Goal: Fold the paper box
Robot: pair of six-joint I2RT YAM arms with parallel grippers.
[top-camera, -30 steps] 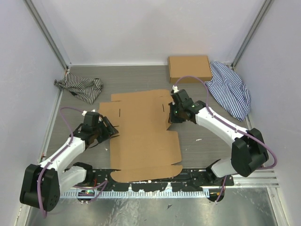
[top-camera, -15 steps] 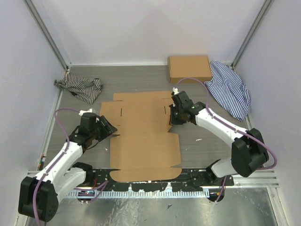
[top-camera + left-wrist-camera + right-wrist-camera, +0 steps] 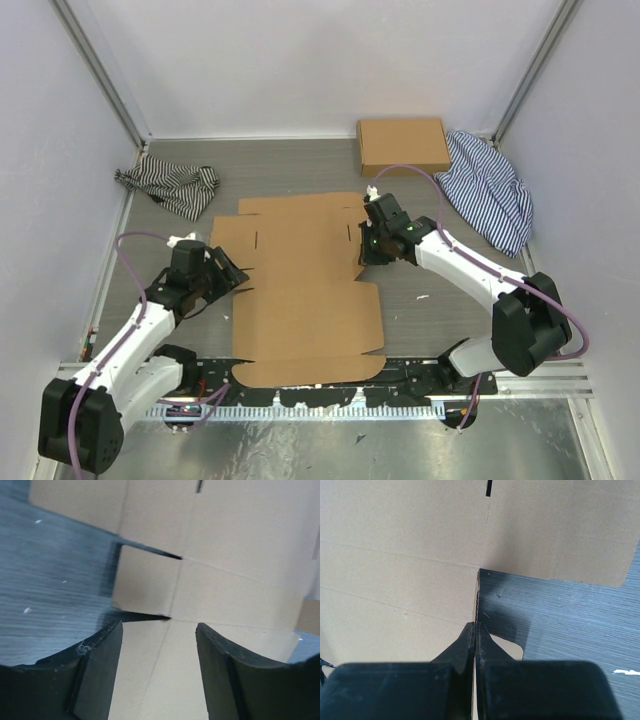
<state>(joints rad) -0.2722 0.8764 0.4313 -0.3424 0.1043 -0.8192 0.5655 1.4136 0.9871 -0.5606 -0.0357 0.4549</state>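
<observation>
The paper box (image 3: 300, 285) lies flat and unfolded in the middle of the table (image 3: 440, 300), every panel down on the surface except a small flap at the right side. No wall stands up and only that flap is turned up, so by the look of it the folding has hardly begun. The left pincer (image 3: 228, 272) hovers at the sheet's left edge with its fingers spread apart and nothing between them. In its wrist view a small side flap (image 3: 145, 582) lies just ahead of the gap. The right pincer (image 3: 475, 628) is closed tight, its tips at the cut edge on the sheet's right side, where a notch opens onto the table. Whether it nips any cardboard I cannot tell, though the raised flap's edge runs right up to the fingertips. Left to do, I judge, is nearly everything — raising the side panels along their creases, tucking in the flaps and closing the lid.
</observation>
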